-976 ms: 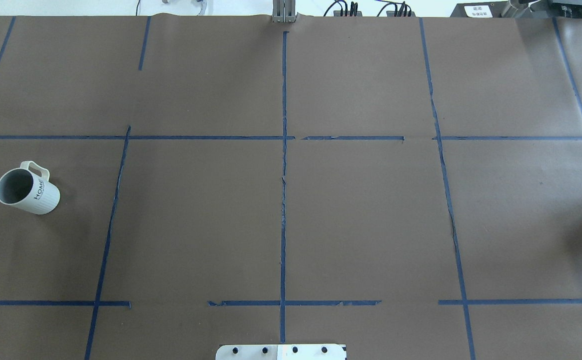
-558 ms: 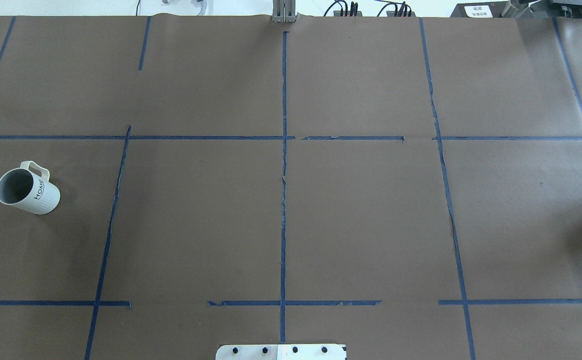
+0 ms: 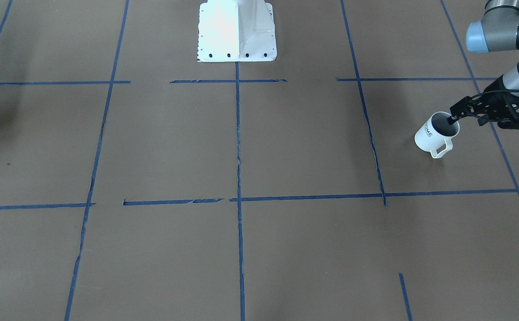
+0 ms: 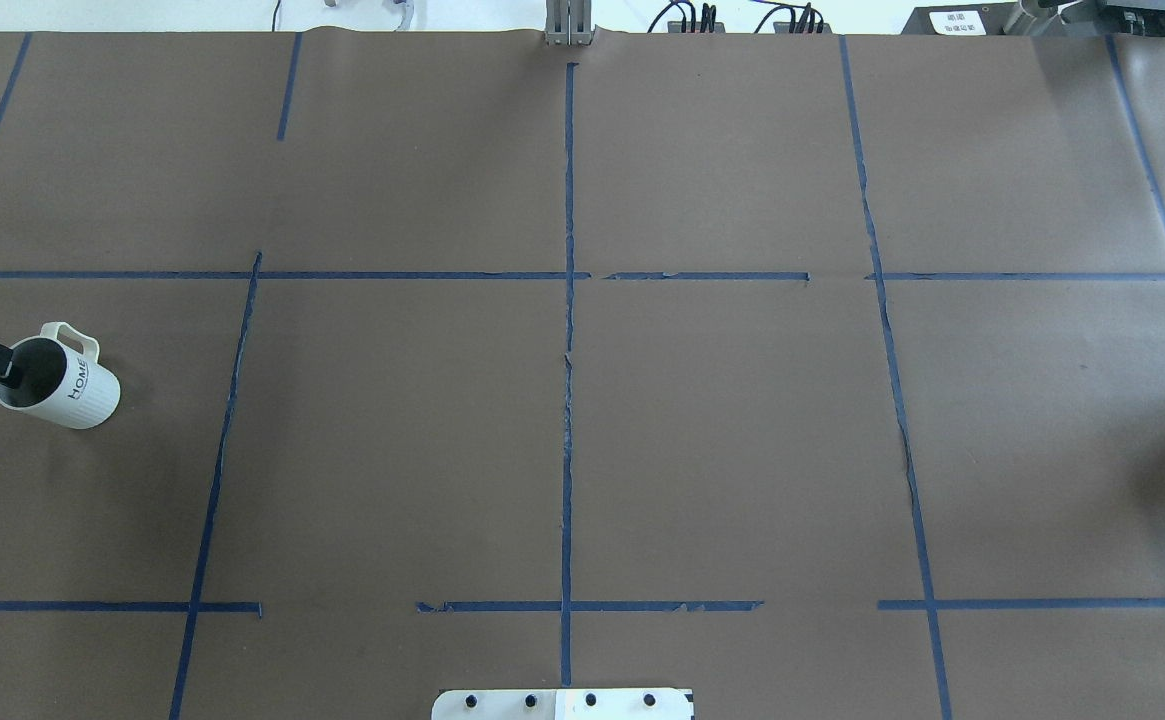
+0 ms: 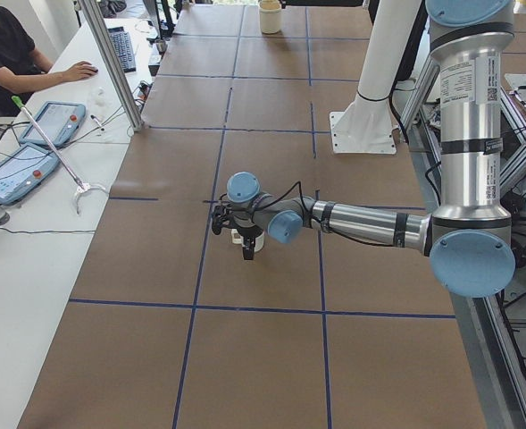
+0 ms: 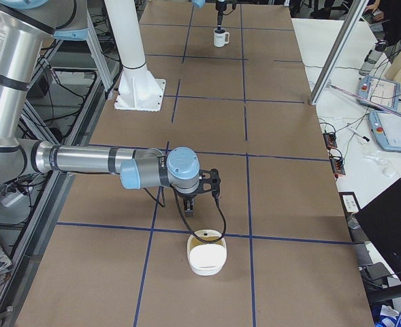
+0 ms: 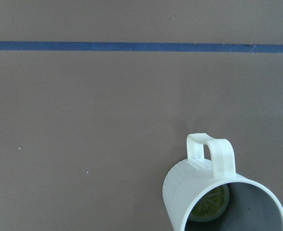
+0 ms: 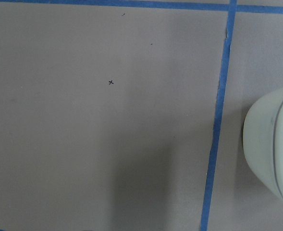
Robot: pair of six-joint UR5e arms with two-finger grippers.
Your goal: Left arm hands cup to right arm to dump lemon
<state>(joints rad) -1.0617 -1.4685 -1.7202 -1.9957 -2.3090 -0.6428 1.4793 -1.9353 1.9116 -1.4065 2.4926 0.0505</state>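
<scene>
Overhead exterior view has the cup (image 4: 70, 385) upright at the far 9 o'clock edge of the brown tabletop (image 4: 722, 430), handle toward 12 o'clock and its "HOME" lettering facing 3 o'clock. The left gripper (image 4: 4, 366) enters from 9 o'clock, and one black finger reaches over the cup's 9 o'clock rim, above the grey interior. Whether its jaws are spread or pressed together cannot be told, nor whether they touch the rim. The left wrist view puts the cup at 5 o'clock, with the lemon (image 7: 209, 204) lying on its bottom. From exterior right, the right arm (image 6: 84, 158) stretches low across the tabletop. The right gripper (image 6: 190, 203) points downward, with a white container (image 6: 208, 257) just at its 6 o'clock. The state of its jaws cannot be told either.
</scene>
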